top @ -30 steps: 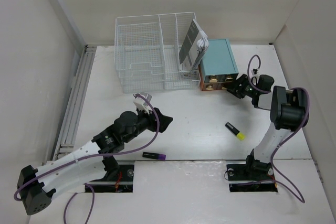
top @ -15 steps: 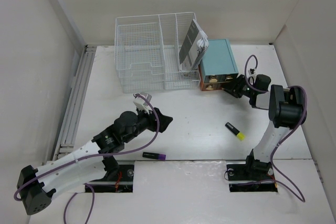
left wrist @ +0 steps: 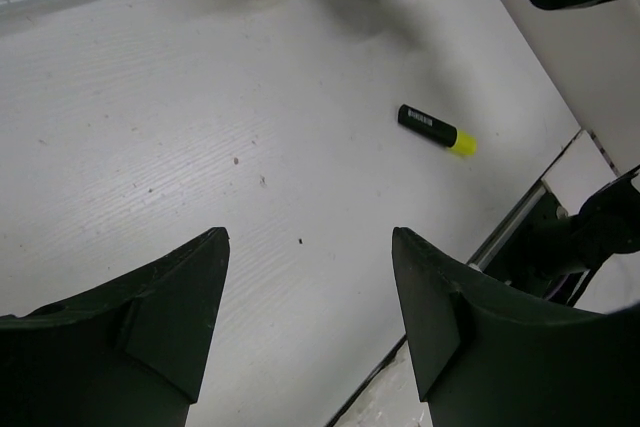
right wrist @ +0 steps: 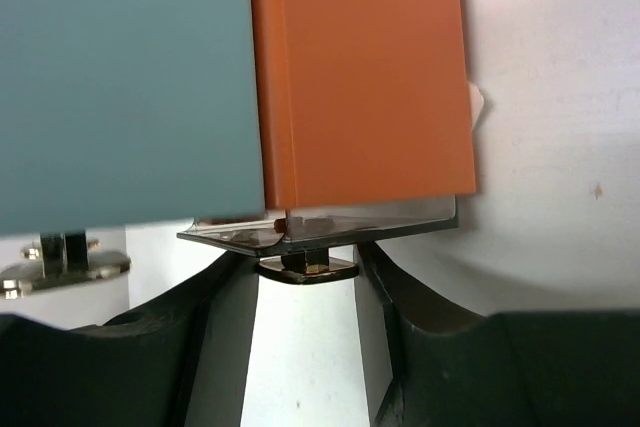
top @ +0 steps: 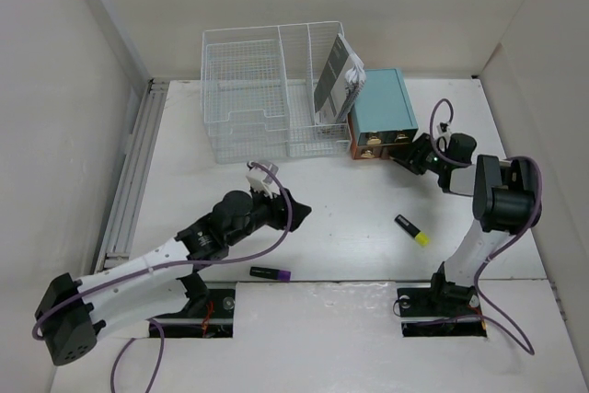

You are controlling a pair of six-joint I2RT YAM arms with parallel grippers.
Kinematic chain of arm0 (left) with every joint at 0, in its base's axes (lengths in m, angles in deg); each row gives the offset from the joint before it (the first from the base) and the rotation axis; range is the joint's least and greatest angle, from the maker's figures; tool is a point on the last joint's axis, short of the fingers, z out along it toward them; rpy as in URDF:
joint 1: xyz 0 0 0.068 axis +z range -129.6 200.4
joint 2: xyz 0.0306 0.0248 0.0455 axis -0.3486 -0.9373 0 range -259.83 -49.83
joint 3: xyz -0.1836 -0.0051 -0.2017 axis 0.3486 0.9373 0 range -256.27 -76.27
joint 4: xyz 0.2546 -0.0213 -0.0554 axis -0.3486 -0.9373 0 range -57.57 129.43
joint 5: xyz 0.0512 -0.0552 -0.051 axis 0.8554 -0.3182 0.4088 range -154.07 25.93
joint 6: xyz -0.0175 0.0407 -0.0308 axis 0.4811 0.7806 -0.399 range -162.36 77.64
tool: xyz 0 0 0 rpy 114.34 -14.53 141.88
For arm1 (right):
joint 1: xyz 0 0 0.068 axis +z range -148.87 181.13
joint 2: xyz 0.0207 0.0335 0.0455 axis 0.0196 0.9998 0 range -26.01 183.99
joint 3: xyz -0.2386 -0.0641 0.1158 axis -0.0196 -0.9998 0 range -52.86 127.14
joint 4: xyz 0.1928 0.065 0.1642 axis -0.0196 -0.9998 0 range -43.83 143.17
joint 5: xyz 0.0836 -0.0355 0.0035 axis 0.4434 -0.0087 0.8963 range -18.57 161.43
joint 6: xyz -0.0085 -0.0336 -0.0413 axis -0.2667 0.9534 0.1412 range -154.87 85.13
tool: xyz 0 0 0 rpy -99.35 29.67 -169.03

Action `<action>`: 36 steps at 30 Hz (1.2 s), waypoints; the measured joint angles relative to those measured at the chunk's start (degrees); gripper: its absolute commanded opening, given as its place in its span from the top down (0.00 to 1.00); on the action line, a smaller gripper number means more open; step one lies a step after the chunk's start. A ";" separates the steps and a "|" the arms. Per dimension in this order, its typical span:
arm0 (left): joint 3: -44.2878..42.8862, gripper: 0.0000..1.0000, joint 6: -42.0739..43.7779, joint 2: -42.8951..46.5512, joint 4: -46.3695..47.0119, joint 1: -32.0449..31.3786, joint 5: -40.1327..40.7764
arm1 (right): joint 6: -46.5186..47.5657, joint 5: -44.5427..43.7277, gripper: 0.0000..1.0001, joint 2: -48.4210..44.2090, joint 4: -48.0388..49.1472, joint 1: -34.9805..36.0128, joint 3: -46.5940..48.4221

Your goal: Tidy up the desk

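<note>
The white desk (top: 340,204) holds a black-and-yellow highlighter (top: 411,230), also in the left wrist view (left wrist: 437,129), and a black-and-purple marker (top: 271,273) at the front edge. My left gripper (top: 296,215) hangs open and empty over the desk's middle (left wrist: 310,237). My right gripper (top: 402,156) is at the front of the teal drawer box (top: 382,103). In the right wrist view its fingers (right wrist: 306,265) close on the brass knob (right wrist: 306,267) of the slightly pulled-out orange drawer (right wrist: 360,77).
A white wire-mesh organizer (top: 267,89) stands at the back, with papers (top: 339,80) leaning in its right section against the drawer box. A ribbed metal rail (top: 133,181) runs along the left edge. White walls enclose the desk.
My right gripper has closed on the knob. My left gripper has shifted a little right.
</note>
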 measured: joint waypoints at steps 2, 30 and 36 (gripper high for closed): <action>0.00 0.37 -0.04 -2.62 1.66 0.00 -0.98 | 0.83 0.04 0.75 -0.90 -1.46 -0.11 -0.46; -2.19 0.37 1.11 -7.30 6.97 0.00 -3.74 | 16.57 3.76 0.75 -11.52 -25.81 -3.65 -3.93; -2.19 0.37 1.11 -6.19 6.34 0.00 -3.72 | 20.31 3.67 0.72 -13.77 -31.98 -4.26 -3.91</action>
